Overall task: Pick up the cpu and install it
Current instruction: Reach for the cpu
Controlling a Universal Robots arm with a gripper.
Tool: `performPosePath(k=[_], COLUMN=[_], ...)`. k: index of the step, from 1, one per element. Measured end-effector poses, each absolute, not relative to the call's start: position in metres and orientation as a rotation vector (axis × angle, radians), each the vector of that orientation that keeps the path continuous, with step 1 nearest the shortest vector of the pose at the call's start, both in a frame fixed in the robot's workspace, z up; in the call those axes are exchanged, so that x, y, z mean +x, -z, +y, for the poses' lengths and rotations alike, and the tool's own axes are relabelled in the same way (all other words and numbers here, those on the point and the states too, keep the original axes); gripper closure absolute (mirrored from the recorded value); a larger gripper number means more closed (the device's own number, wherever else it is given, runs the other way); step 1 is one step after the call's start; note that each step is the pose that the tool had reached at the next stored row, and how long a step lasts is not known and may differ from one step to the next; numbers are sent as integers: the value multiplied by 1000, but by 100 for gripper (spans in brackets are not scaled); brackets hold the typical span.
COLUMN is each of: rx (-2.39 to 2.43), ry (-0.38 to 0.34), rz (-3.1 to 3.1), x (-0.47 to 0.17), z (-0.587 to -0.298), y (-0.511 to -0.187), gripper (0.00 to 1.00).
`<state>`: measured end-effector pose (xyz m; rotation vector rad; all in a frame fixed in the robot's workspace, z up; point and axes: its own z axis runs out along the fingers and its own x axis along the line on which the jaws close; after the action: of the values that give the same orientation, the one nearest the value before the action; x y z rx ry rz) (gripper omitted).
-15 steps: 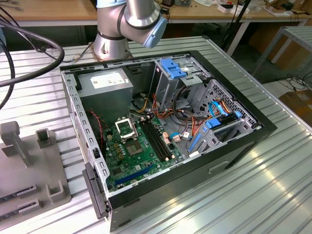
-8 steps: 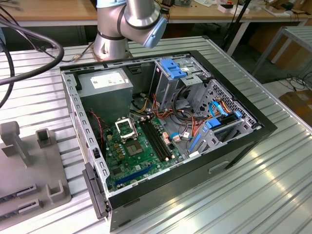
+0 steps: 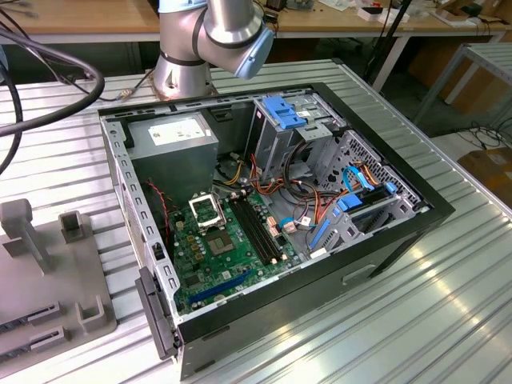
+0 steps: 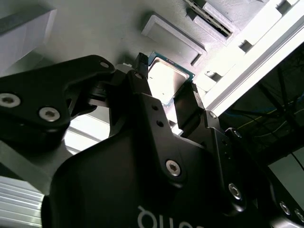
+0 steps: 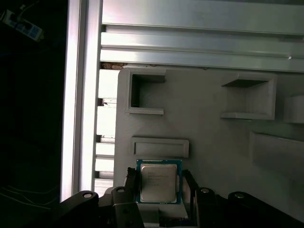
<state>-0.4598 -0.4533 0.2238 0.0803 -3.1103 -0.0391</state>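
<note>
Seen in the exterior view: slatted metal worktop (image 3: pixel 416 320) carrying an open computer case (image 3: pixel 336 276) with a green motherboard (image 3: pixel 200 268) inside and, at the exterior view's left, a grey fixture tray (image 3: pixel 48 280). In the first wrist view, black fingers (image 5: pixel 131 179) narrowed against two opposite edges of the cpu (image 5: pixel 159 183), holding it over the fixture tray, beside a raised rectangular block (image 5: pixel 160 147); lifted or resting, cannot tell.

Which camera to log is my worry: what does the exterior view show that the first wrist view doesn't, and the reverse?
Exterior view: the open computer case, its motherboard with the socket, and the arm's base. First wrist view: the cpu over the tray, the gripper holding it. Both: the grey tray and the slatted metal table.
</note>
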Motion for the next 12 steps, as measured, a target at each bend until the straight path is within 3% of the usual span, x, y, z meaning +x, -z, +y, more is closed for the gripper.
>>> performPosePath(k=[12], rx=[80], ry=[39], rz=[-3110], x=[-460], z=[-453], y=[-227], gripper=[53])
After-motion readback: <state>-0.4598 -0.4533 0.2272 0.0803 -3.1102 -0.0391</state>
